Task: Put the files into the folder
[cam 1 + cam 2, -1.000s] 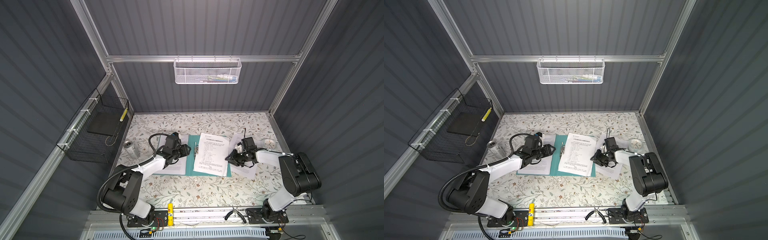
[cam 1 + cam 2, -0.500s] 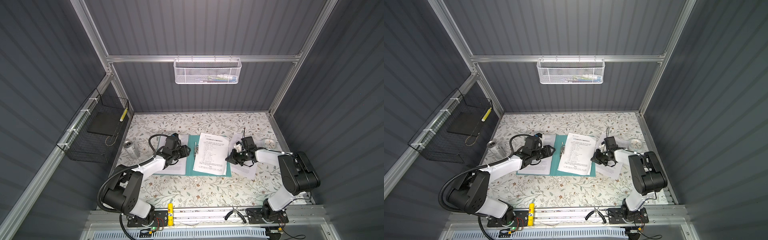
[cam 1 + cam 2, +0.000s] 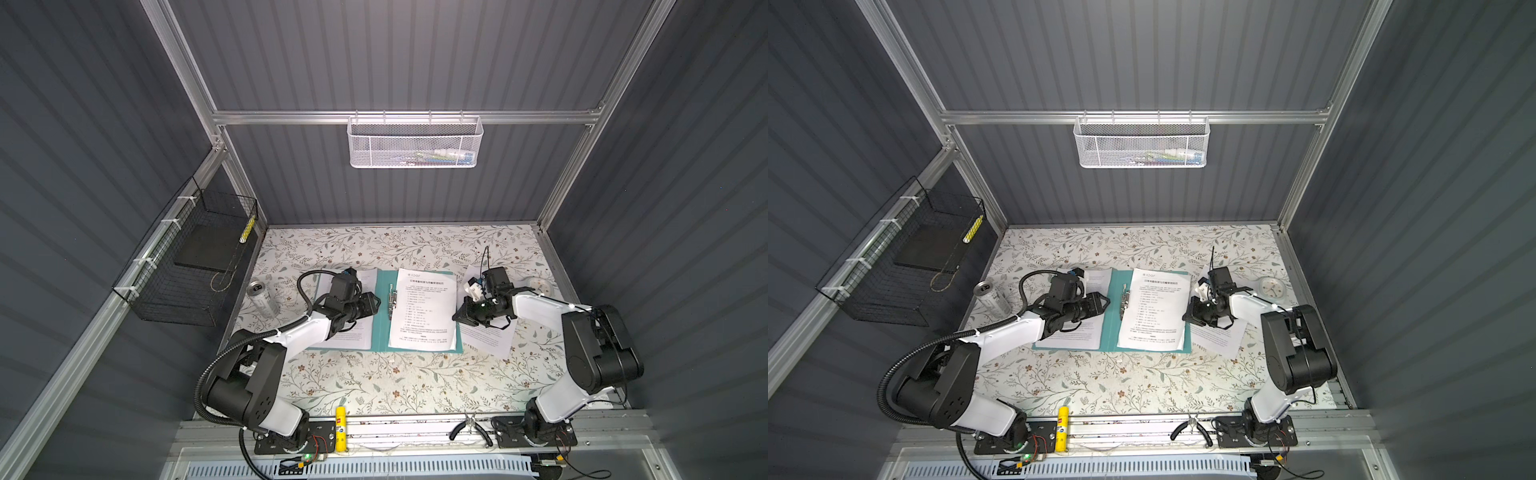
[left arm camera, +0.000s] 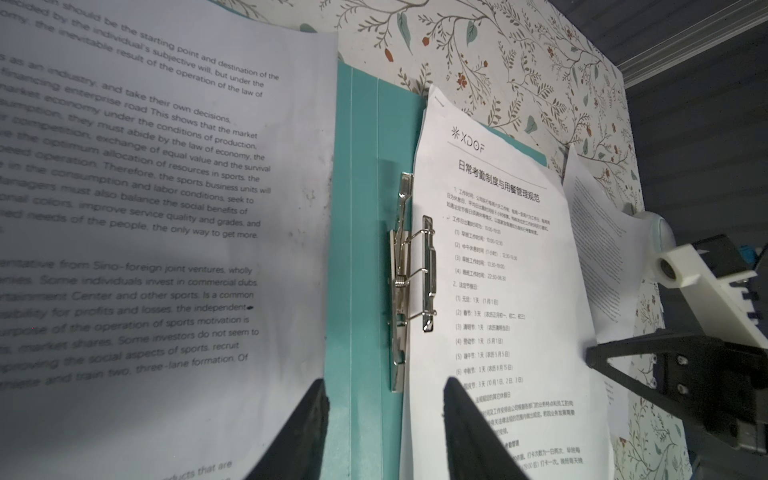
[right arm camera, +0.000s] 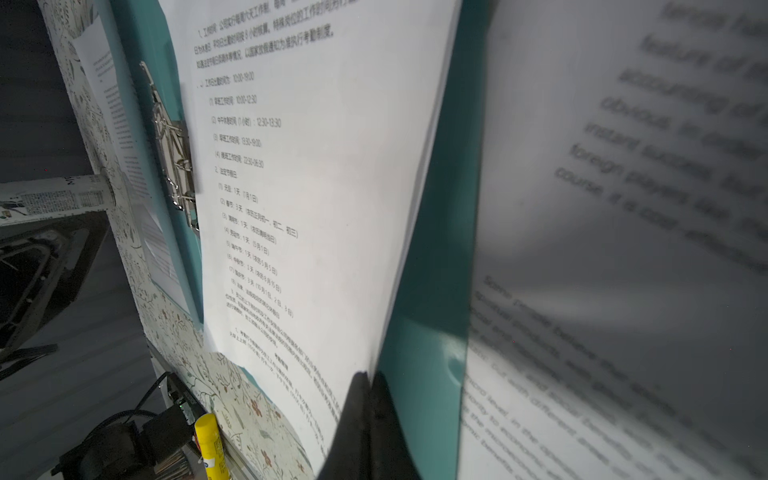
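White logo-headed printed sheet (image 3: 424, 309) lies in open teal card folder (image 3: 380, 336); right gripper (image 5: 368, 384) has just clenched at its outer edge, likely for aligning; left gripper (image 4: 382, 390) released.

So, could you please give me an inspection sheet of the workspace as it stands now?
Surface: floral table.
Job's things: folder open; headed sheet on its right half, second sheet on its left half, third sheet beside it.
Clutter: can, glue stick, pliers, round dial.
Grippers: left pincer open over the folder's spine; right pincer shut on the headed sheet's edge.
Cables: black cable looped at the left wrist.
Surroundings: white mesh basket on back wall; black wire basket on left wall.
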You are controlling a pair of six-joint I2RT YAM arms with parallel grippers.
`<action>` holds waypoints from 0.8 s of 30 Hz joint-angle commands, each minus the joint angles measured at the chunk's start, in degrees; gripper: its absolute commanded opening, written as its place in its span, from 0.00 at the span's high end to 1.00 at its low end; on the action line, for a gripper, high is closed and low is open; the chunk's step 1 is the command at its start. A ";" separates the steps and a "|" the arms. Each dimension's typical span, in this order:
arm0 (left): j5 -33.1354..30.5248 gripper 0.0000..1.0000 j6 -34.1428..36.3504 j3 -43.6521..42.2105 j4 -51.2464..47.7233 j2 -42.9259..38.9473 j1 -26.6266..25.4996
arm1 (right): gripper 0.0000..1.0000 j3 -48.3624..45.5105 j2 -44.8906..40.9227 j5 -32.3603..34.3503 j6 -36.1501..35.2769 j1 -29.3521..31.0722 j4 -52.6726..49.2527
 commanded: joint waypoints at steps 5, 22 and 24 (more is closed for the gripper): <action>-0.57 0.53 0.26 -0.40 -0.73 -0.58 -0.25 | 1.00 0.97 0.92 -0.32 -3.30 -0.64 -1.45; -1.19 0.53 0.24 -1.33 -1.01 -1.31 -0.24 | 1.00 5.02 4.65 -2.44 -2.27 -1.00 -0.09; -1.19 0.53 0.20 -1.31 -0.91 -1.18 -0.21 | 1.00 5.47 4.96 -2.29 -2.52 -1.00 -0.57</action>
